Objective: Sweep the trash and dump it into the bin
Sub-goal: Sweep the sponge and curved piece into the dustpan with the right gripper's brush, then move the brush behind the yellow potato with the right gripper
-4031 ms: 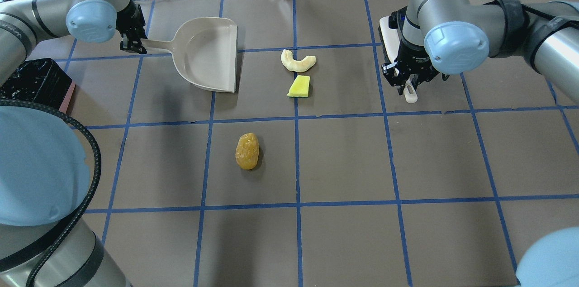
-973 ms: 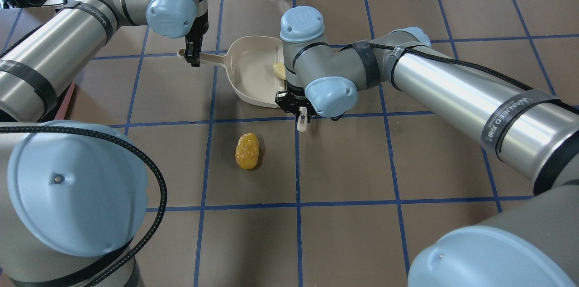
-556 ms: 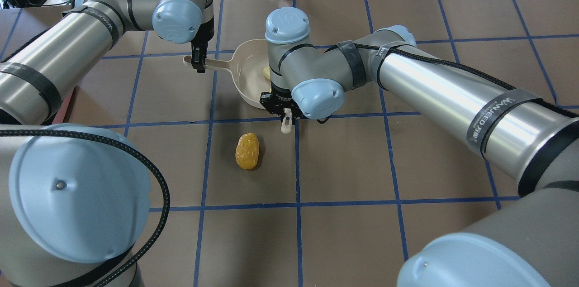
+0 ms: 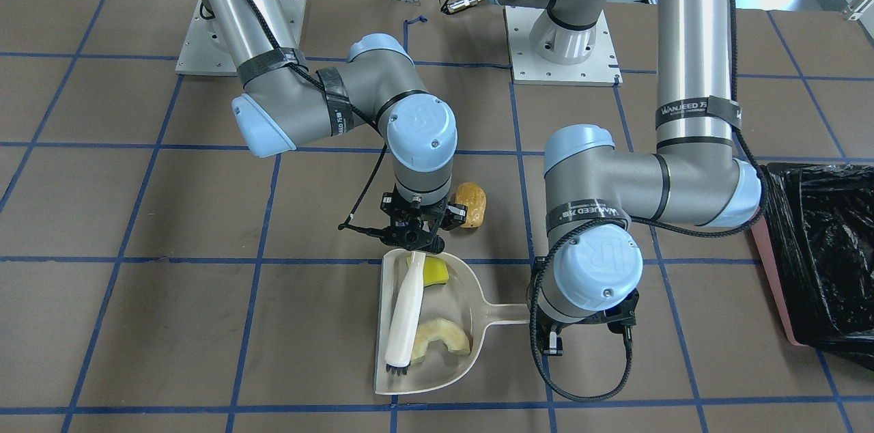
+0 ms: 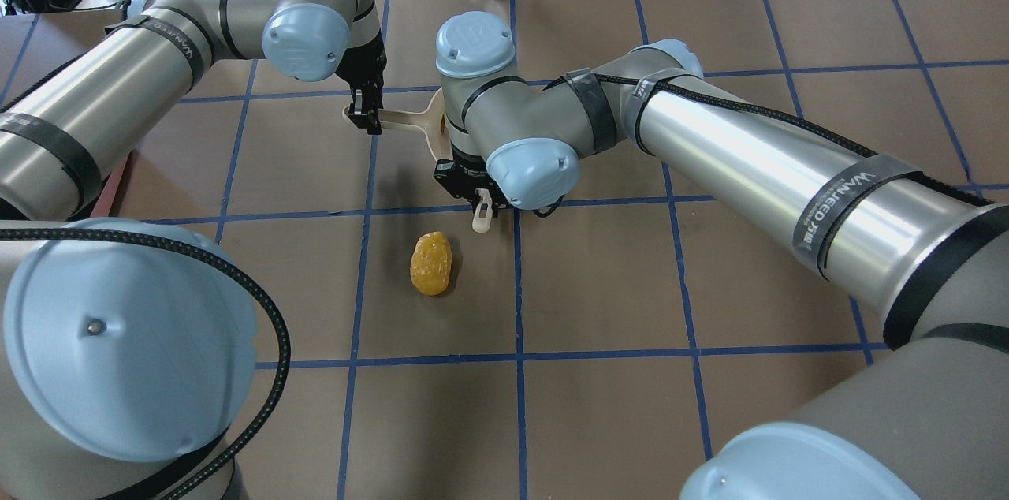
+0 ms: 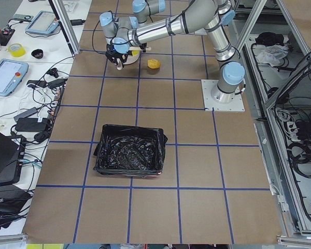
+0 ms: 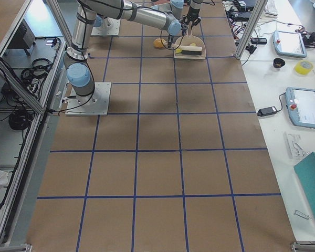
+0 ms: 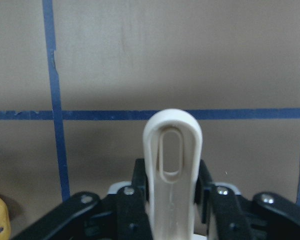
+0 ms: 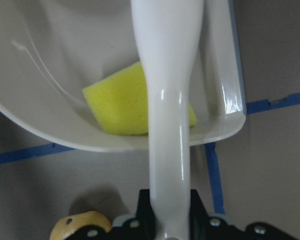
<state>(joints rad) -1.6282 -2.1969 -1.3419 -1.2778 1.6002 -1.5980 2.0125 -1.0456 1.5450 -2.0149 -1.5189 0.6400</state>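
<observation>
you've got the wedge (image 4: 434, 272) and crescent (image 4: 442, 338) in the dustpan (image 4: 450, 298) | lump (image 4: 471, 205) sits on the desk (image 4: 205, 317) beside its lip | left end effector (image 5: 367, 117) grips its handle, right end effector (image 4: 413, 240) grips the brush (image 4: 404, 313) | bin (image 4: 775, 283) dump pending

Bin (image 4: 795, 262) partly past view's edge

Blue-gridded table (image 5: 615, 279), side-bench tablet (image 7: 304, 107)

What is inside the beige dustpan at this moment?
Inside the dustpan lie the yellow-green wedge and the pale crescent. The white brush lies across the pan and hides part of the wedge. The golden-brown lump is outside it.
</observation>
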